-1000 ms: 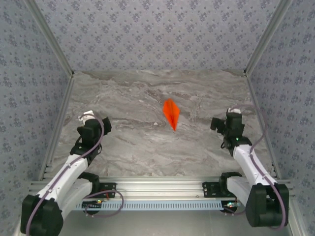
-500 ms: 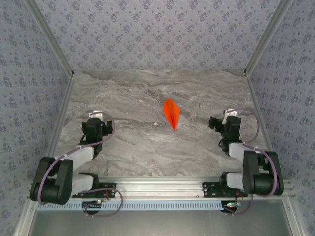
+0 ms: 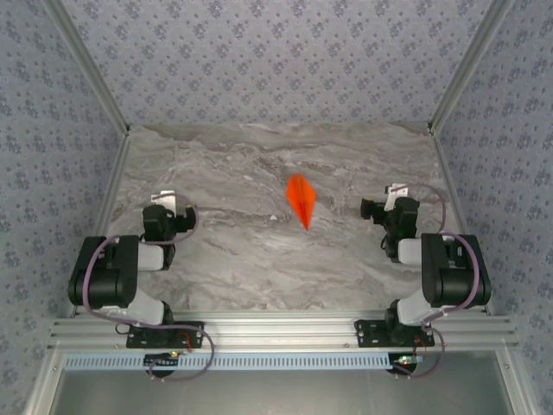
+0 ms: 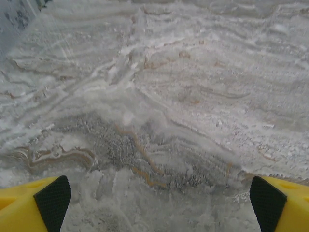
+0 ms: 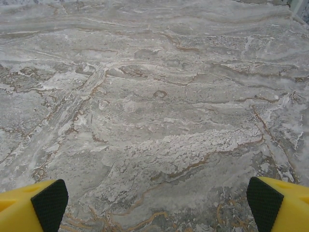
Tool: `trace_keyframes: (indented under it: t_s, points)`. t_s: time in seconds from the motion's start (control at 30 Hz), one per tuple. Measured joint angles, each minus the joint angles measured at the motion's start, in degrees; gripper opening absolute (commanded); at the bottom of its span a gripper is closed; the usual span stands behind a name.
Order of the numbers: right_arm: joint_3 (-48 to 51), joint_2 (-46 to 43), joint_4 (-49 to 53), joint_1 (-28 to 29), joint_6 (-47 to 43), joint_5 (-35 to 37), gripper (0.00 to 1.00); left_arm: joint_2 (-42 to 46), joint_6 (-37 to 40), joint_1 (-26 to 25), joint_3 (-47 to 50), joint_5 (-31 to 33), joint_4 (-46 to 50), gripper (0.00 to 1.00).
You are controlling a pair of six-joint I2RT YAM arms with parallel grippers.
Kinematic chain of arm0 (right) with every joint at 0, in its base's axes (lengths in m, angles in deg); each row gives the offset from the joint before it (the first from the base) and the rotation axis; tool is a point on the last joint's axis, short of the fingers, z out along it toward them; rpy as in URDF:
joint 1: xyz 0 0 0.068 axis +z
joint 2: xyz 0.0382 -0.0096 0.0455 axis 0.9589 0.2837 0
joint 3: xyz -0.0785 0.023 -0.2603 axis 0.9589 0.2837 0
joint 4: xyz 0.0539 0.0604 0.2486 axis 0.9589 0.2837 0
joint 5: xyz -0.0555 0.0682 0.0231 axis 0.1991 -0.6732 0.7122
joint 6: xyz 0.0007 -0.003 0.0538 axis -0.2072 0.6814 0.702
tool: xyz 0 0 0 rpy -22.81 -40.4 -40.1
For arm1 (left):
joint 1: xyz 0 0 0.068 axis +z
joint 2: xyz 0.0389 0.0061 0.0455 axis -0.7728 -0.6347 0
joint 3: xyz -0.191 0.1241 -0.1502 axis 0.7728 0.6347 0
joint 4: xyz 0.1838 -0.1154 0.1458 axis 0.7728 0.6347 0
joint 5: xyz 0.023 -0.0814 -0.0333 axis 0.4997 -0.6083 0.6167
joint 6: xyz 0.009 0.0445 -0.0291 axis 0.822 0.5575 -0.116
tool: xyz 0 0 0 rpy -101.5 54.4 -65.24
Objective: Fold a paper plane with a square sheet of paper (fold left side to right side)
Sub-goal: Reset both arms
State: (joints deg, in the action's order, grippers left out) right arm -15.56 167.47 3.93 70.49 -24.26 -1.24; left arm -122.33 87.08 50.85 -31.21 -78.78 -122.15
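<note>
The square sheet of paper lies folded into a narrow orange dart, the paper plane [image 3: 301, 201], flat on the marble table [image 3: 259, 164] near its middle, point toward the near edge. My left gripper [image 3: 163, 216] rests low at the left, well away from the plane. My right gripper [image 3: 393, 210] sits low at the right, also apart from it. In the left wrist view the left gripper [image 4: 158, 205] is open, with yellow fingertips [image 4: 48, 200] at the frame's corners and bare marble between. The right gripper [image 5: 158, 205] is likewise open over bare marble, with black pads [image 5: 50, 203].
Patterned walls with metal rails [image 3: 104, 216] close the table on the left, right and back. The aluminium mounting rail [image 3: 276, 333] with both arm bases runs along the near edge.
Both arms have folded back over their bases, and the grippers have drawn slightly inward and back. The orange plane has not moved. Both grippers stay open.
</note>
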Motion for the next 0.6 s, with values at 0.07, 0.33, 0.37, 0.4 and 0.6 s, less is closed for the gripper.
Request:
trace_keyframes:
  t_s: [0.07,0.33,0.37,0.4,0.6]
  points:
    - [0.00,0.00,-0.02,0.00,0.00,0.00,1.00,-0.35,-0.46,0.35,-1.97,-0.48,1.86,0.98]
    - [-0.02,-0.02,0.00,0.83,-0.46,0.17,1.00,-0.37,-1.53,1.36,-4.79,-0.63,2.29,0.98]
    - [-0.02,-0.02,0.00,0.92,-0.59,0.26,1.00,-0.37,-1.53,1.36,-4.79,-0.63,2.27,0.98]
    - [-0.02,-0.02,0.00,0.94,-0.63,0.26,1.00,-0.37,-1.53,1.36,-4.79,-0.63,2.29,0.98]
    - [-0.02,-0.02,0.00,0.94,-0.66,0.26,1.00,-0.37,-1.53,1.36,-4.79,-0.66,2.38,0.98]
